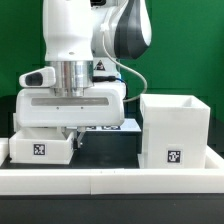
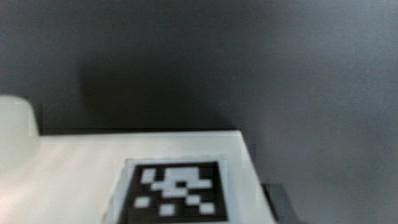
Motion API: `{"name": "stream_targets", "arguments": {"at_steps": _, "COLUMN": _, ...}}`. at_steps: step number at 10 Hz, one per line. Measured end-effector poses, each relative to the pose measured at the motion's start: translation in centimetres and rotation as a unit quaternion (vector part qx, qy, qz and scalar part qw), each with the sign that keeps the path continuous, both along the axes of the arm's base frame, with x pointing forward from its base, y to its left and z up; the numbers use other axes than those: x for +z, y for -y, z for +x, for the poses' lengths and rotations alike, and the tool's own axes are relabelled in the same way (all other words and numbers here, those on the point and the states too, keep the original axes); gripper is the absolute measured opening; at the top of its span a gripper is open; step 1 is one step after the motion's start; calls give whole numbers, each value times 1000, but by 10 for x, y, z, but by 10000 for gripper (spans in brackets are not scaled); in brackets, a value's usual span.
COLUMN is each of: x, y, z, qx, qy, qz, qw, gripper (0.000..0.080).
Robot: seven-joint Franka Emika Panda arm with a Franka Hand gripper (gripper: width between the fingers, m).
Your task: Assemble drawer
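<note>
A low white drawer part with a black-and-white tag lies on the black table at the exterior view's left. My gripper hangs straight down at that part's right end, fingertips below its top. The fingers grip it. A tall open white drawer box with a small tag stands apart at the exterior view's right. In the wrist view a white tagged panel fills the near field, very close and blurred. A dark bit that may be a fingertip shows beside the panel's edge.
A white rail runs along the table's front edge. The marker board lies flat behind the gripper. Black table surface shows beyond the panel, and a pale rounded object sits at the frame's edge.
</note>
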State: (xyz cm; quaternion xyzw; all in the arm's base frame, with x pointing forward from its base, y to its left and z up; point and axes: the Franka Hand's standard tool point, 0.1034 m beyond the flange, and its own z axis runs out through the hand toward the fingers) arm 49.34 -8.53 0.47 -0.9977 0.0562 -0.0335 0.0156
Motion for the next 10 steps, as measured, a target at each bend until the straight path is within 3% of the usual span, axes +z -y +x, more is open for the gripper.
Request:
{"name": "stream_targets", "arguments": {"at_steps": 3, "x": 1, "y": 0, "z": 0, "qx": 7, "qy": 0, "qz": -1, "qw": 1000, "gripper": 40}}
{"name": "stream_targets", "arguments": {"at_steps": 7, "x": 11, "y": -8, "z": 4, "qx": 129, "qy": -4, "qz": -4, "qw": 992, "gripper": 41}}
{"name": "stream_targets", "arguments": {"at_steps": 10, "x": 10, "y": -8, "z": 3, "qx": 162, "qy": -9, "qz": -2, "qw": 987, "gripper": 41}}
